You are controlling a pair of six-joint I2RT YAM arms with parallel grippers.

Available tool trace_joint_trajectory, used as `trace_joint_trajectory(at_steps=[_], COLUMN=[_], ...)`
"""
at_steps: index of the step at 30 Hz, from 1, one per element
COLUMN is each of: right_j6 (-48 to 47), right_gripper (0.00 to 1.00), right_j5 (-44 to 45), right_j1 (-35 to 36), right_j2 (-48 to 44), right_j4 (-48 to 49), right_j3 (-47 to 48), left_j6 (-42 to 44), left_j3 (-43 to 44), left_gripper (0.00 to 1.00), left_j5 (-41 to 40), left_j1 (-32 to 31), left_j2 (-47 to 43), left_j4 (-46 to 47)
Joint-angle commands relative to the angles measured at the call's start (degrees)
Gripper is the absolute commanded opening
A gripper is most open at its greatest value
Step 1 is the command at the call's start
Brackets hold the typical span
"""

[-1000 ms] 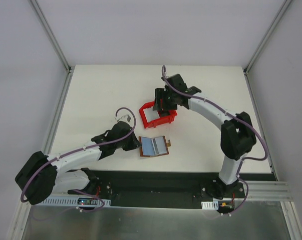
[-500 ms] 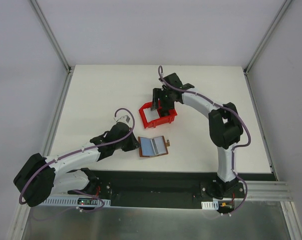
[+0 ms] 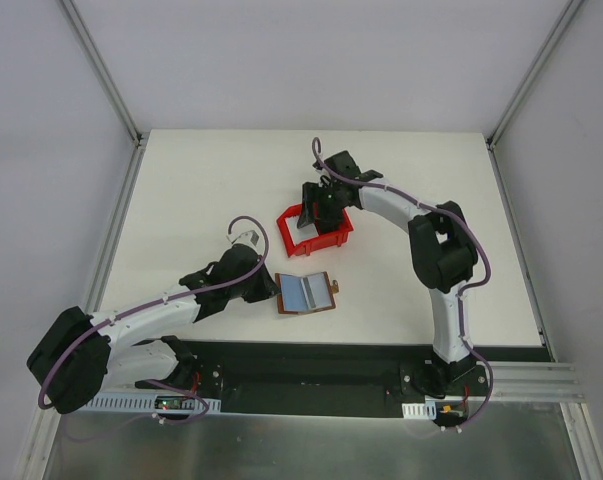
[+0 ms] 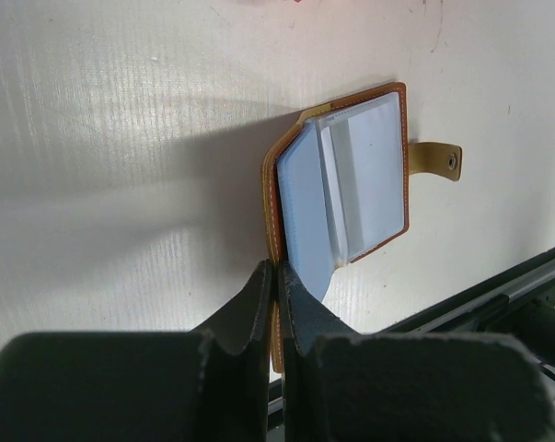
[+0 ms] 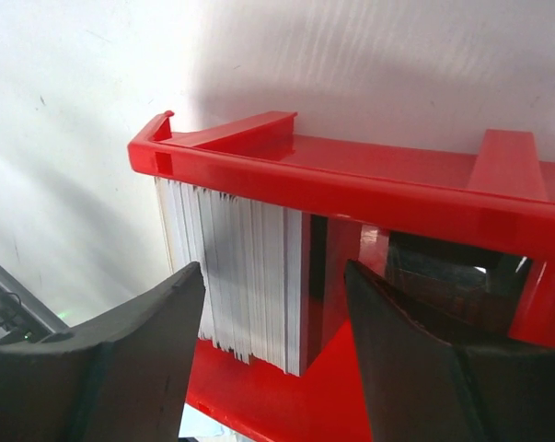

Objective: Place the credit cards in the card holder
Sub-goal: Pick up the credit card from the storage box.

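Note:
The brown card holder (image 3: 307, 293) lies open on the table, showing pale blue-grey sleeves; it also shows in the left wrist view (image 4: 351, 184). My left gripper (image 4: 275, 276) is shut on the holder's near brown edge, at its left side (image 3: 273, 287). A stack of whitish credit cards (image 5: 245, 276) stands on edge inside the red bin (image 5: 351, 180). My right gripper (image 5: 275, 304) is open over the bin (image 3: 315, 228), its fingers on either side of the card stack, not touching it.
The holder's strap with a snap (image 4: 438, 159) sticks out to the right. The black base rail (image 3: 311, 365) runs along the table's near edge. White walls and metal frame posts (image 3: 111, 100) surround the table.
My right gripper has moved a little to the left and down over the red bin, with its elbow swinging inward. The left arm and the holder have stayed put.

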Motion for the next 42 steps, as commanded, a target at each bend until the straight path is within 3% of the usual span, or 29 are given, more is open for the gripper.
trace_joint_trajectory(at_steps=[1,23,42], right_j6=[0.01,0.8,1.42], right_gripper=[0.64,0.36,0.23], right_j5=[-3.48,-6.38,-7.79], right_j1=[-0.09,-0.96,-1.4], right_j2=[-1.37,-4.8,-5.33], right_j4=[2.46,3.95,4.22], right_j3=[0.71,-2.2,-1.94], left_j6=[0.29,0.12,0.21], left_j3=[-0.53,-0.88,-0.79], left_gripper=[0.0,0.0,0.0], left_j5=[-0.95,-0.95,-0.95], left_j1=[0.53,0.53,0.53], left_j2=[-1.02,-0.84,-0.67], left_j4=[0.08,0.08,0.08])
